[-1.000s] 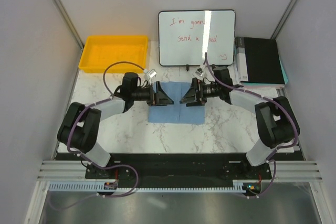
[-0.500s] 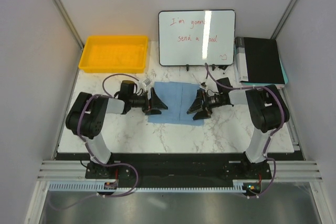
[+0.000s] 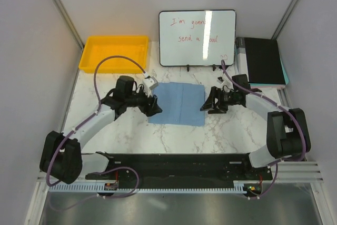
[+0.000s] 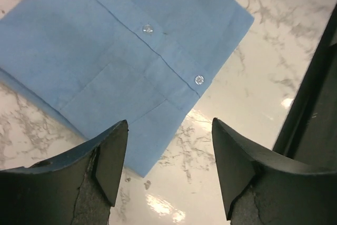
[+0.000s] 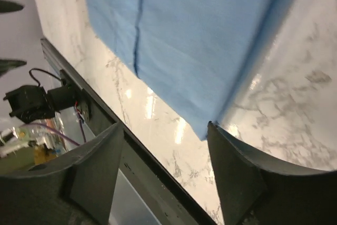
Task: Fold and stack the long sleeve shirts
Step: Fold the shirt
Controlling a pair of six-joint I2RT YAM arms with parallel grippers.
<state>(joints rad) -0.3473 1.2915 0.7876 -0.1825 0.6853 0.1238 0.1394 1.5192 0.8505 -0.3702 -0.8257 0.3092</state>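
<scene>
Light blue shirt (image 3: 177,104) is lying flat at the middle of the marble table (image 3: 221,130), folded into a tidy rectangle, edges squared with the table. Button placket is running far to near down its centre, three white buttons showing, pocket seam sitting beside it

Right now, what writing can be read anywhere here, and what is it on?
"I'm gonn": red handwriting, top line of the whiteboard; glare cuts off the rest.
"send a ...ood": second line of the same board; glare hides the middle.
Pale label on the black folder: too small to read.
Blue shirt: no lettering shows.
</scene>
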